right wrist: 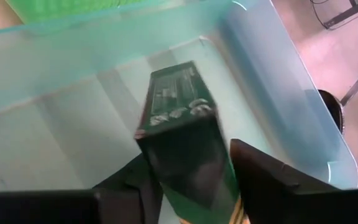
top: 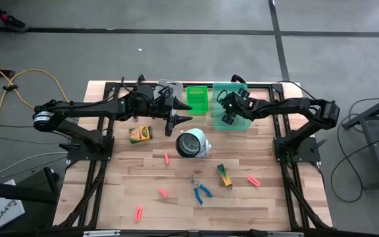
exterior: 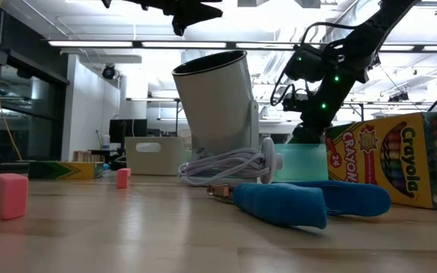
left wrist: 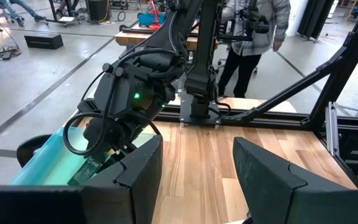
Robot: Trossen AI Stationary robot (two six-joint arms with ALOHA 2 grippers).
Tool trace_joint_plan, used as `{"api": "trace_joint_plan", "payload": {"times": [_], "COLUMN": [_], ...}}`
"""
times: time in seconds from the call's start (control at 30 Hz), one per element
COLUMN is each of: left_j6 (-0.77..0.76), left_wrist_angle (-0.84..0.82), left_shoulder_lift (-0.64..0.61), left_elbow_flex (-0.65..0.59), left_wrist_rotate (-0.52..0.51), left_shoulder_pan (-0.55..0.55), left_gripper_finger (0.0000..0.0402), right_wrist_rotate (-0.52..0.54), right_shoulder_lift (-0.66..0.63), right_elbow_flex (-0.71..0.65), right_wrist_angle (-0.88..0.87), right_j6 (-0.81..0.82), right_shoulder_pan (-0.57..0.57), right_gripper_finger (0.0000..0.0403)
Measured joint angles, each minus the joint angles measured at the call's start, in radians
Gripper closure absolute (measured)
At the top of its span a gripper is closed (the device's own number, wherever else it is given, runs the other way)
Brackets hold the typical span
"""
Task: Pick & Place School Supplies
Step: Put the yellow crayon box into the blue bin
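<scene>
Nearest to me, 1 red-pink stub (top: 139,212) is lying close to the table's (top: 268,204) front edge on the left, and another stub (top: 163,193) is sitting a little farther in. The blue-handled pliers (top: 200,189) are lying just right of that one, with an upright crayon box (top: 224,175) beyond them and a third stub (top: 253,180) to its right. A fourth stub (top: 166,158) is resting left of the round white object (top: 193,144), which is standing at a tilt with a white cable coiled at its base.

Farther back on the left, a second crayon box (top: 139,134) is lying flat. My left gripper (top: 178,122) is hanging above the table between that box and the white object; its 2 fingers are spread apart and carrying nothing.

At the far edge, 3 bins are standing in a row: grey bin (top: 170,87), green bin (top: 197,99) and teal bin (top: 231,105). My right gripper (top: 228,119) is reaching down into the teal bin, letting go of a third crayon box (right wrist: 182,134) between its fingers, with the box inside the bin's walls.

Beyond the table, a person (left wrist: 253,31) is standing on the room's floor.
</scene>
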Motion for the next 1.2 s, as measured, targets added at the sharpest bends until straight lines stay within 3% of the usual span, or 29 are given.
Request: {"api": "trace_joint_plan", "payload": {"times": [0.4,0.7,1.2], "left_j6": [-0.012,-0.013,-0.023], "left_wrist_angle": [0.0,0.0,-0.031], "left_shoulder_lift": [0.0,0.0,0.0], "left_elbow_flex": [0.0,0.0,0.0], "left_wrist_rotate": [0.0,0.0,0.003], "left_shoulder_pan": [0.0,0.0,-0.01], "left_gripper_finger": [0.0211,0.0211,0.0211], "right_wrist_rotate": [0.008,0.043,0.039], "right_shoulder_lift": [-0.023,-0.104,-0.308], "right_elbow_flex": [0.0,0.001,0.001], "right_wrist_angle": [0.001,-0.014,-0.155], "right_j6": [-0.024,-0.007,0.195], "right_shoulder_pan": [0.058,0.161,0.387], "right_gripper_finger": [0.0155,0.015,0.0151]}}
